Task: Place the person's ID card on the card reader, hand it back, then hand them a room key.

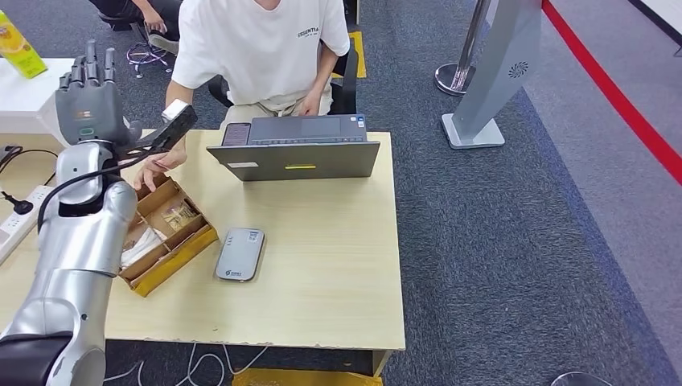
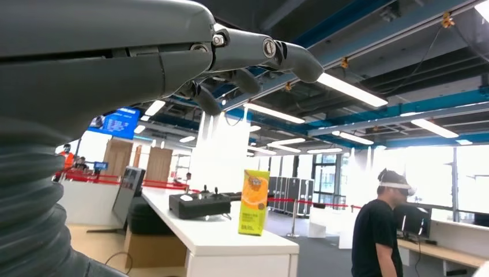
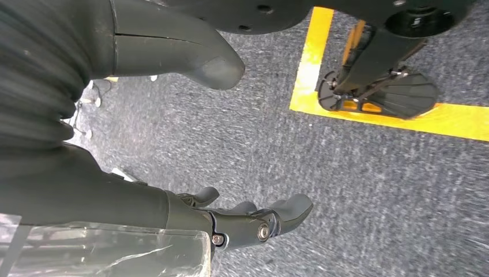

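The grey card reader lies flat on the wooden table, with nothing on top of it. My left hand is raised above the table's far left corner, fingers upright and apart, holding nothing. The left wrist view shows its fingers stretched out into the room. A seated person in a white shirt rests a hand on the far edge of the cardboard box, which holds cards and packets. My right hand hangs over the grey carpet, holding nothing.
An open grey laptop stands at the table's far edge in front of the person, with a dark phone beside it. A white power strip lies at the left. A grey sign stand and a stanchion base stand to the right.
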